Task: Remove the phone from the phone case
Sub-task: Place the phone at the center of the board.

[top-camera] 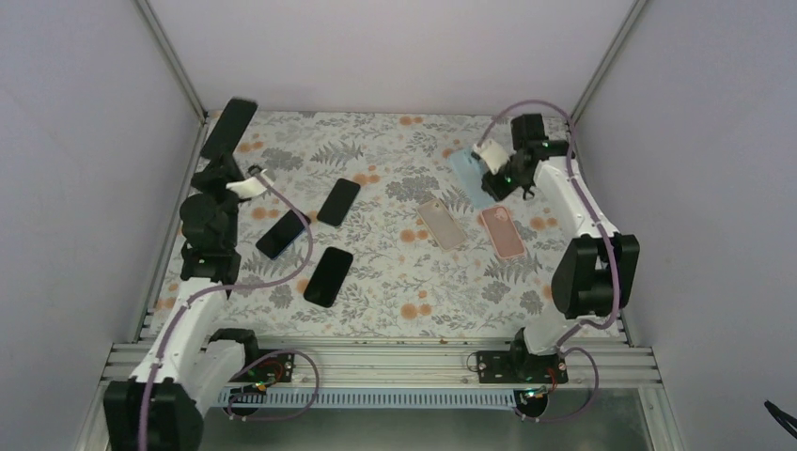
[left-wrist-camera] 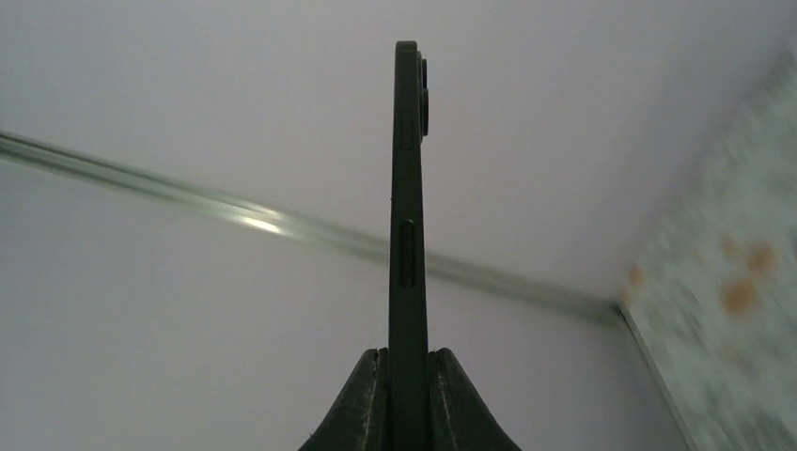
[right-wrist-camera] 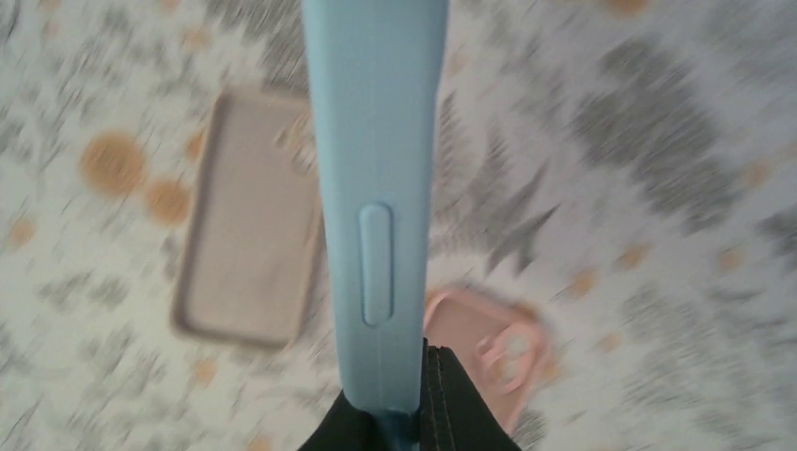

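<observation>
- Holding the slim, rigid black phone [left-wrist-camera: 407, 207] by its edge, the left gripper [left-wrist-camera: 407, 371] is clamped on it at 10 o'clock above the tabletop [top-camera: 395, 282].
- Right gripper [right-wrist-camera: 406, 399] pinches the matte, soft-looking light-blue phone case [right-wrist-camera: 376, 141] at 2 o'clock.
- Phone and case appear separated; each is best lowered flat and released gently.

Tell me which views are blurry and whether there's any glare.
Right wrist: motion blur smears the tablecloth, beige case and pink case, while the held blue case looks fairly crisp. Left wrist: the phone is a sharp dark silhouette, a glare streak sits on the metal rail, and the tablecloth at right is blurred. Top external: sharp, evenly lit, no glare.
</observation>
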You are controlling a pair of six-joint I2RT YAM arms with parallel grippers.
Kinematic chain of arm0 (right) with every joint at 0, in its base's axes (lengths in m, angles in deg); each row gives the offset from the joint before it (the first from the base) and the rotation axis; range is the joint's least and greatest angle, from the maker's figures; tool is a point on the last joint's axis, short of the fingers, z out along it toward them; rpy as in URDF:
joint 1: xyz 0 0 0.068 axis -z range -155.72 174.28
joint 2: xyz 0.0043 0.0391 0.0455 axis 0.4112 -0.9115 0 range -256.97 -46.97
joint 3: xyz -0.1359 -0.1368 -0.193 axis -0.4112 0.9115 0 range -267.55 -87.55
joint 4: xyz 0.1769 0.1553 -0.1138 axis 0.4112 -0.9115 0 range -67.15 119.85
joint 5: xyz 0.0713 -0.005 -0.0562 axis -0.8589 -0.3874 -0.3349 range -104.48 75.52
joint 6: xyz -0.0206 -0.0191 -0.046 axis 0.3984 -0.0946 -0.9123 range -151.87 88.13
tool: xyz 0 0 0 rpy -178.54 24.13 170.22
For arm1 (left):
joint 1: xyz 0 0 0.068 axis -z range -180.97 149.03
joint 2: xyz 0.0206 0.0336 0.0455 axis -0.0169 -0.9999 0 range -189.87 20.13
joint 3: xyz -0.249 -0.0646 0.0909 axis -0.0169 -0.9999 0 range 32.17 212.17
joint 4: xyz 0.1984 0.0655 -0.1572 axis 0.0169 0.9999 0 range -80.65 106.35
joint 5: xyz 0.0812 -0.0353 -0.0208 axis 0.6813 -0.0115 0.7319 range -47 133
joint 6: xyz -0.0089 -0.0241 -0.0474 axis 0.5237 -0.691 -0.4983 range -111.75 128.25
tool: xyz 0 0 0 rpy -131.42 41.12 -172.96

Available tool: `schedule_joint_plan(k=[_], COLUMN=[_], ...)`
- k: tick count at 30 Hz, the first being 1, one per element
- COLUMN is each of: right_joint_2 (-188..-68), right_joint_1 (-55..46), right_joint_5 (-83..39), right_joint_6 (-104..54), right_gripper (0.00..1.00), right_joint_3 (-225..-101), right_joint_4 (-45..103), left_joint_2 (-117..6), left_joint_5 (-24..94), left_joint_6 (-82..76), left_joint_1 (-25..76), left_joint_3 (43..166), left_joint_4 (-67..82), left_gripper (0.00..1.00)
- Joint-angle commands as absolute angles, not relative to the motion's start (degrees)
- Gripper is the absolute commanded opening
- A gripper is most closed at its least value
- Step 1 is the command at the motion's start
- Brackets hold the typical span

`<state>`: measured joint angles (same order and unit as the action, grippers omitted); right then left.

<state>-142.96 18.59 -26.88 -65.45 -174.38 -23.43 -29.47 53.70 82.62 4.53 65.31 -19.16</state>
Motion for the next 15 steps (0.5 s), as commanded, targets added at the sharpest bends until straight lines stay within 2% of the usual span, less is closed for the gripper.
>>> schedule_joint_plan(k=[1,7,12,15], right_joint_2=[-137.2,-140.8,-143.7,-146.2], right_joint_1=[23.4,32.2,41.6,47.0], right_joint_5=[-33.6,-39.5,-41.9,-41.9], right_joint_6=[-69.9,-71.1,-71.8,-74.6], right_gripper=[0.03,0.04,0.04,0.04], right_joint_3=[-165.0,-158.5,-158.1,-159.1], right_joint_4=[-26.6,-28.0,-26.5,-28.1], left_joint_2=[-29.8,-37.7,-46.0,-47.6], left_joint_5=[44.9,44.1,46.4,45.7], left_joint_6=[82.5,86.6,88.6,88.4], left_joint_1=[-7.7,-15.2,-16.4,-16.4], left_joint_3=[60.3,51.8,44.9,43.6], left_joint_4=[-10.8,-15.4,-28.6,-29.3], left_gripper=[0.02,0.02,0.02,0.02])
